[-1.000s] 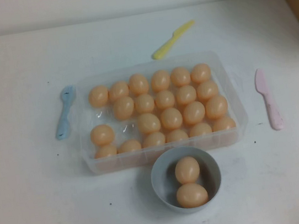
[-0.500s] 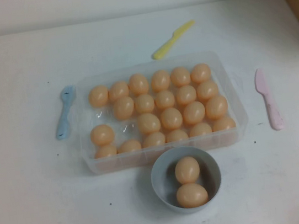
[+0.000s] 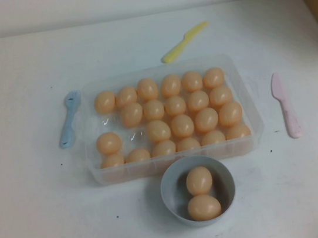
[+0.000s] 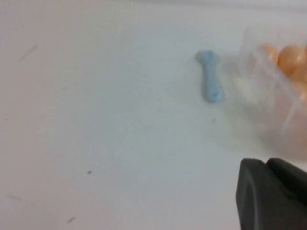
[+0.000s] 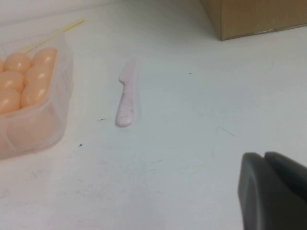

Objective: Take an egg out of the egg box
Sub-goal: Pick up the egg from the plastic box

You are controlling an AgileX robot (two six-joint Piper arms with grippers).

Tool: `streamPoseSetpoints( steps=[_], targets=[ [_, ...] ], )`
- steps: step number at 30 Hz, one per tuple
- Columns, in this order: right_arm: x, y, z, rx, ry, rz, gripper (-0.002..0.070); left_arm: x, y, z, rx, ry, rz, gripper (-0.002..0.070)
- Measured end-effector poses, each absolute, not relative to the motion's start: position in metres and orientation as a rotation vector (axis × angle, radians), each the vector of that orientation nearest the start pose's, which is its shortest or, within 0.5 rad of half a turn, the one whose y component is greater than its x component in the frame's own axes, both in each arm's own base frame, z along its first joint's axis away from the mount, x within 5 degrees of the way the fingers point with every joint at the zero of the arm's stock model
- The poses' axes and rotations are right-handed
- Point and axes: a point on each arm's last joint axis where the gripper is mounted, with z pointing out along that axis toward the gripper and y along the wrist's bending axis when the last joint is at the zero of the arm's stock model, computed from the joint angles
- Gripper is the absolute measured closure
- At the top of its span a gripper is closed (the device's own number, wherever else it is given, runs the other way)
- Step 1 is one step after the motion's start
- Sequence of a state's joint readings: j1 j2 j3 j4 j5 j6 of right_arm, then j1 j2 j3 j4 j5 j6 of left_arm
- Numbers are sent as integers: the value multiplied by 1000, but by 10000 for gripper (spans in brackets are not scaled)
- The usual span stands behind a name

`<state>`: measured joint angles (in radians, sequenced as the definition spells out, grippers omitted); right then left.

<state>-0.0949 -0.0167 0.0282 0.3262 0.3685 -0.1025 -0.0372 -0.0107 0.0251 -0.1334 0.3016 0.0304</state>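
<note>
The egg box (image 3: 97,172), a clear plastic tray with no readable label, sits mid-worktop (image 3: 37,219) holding about two dozen peach-orange eggs; two dimples on its left side stand empty. A few eggs lie in the left part of the box. Just near of the box, a grey-blue bowl (image 3: 172,199) holds two more eggs. A blue spoon (image 3: 69,118) lies left of the box, a pink knife (image 3: 285,105) to its right, a yellow knife (image 3: 183,41) beyond it. The left gripper (image 4: 268,167) hangs over bare worktop left of the box, fingers together. The right gripper (image 5: 266,160) hangs over bare worktop right of the pink knife; its fingers are together.
</note>
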Motion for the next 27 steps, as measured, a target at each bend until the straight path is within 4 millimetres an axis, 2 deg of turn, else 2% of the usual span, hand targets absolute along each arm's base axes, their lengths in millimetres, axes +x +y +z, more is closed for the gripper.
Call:
streamPoseSetpoints(
  steps=[7,13,20,23,27],
  targets=[
    [53,6,173,194,1838,182,695,56,-4,203,-580,1456,-689,680],
    [53,6,173,194,1838,182,695,56,3,212,-690,1300,-771,680],
    [53,6,173,194,1838,182,695,56,2,211,-696,1312,-781,680],
    [53,6,173,194,1838,182,695,56,-3,204,-687,1407,-799,680],
    [53,6,173,194,1838,182,695,54,-15,189,-628,1640,-816,680]
  ],
)
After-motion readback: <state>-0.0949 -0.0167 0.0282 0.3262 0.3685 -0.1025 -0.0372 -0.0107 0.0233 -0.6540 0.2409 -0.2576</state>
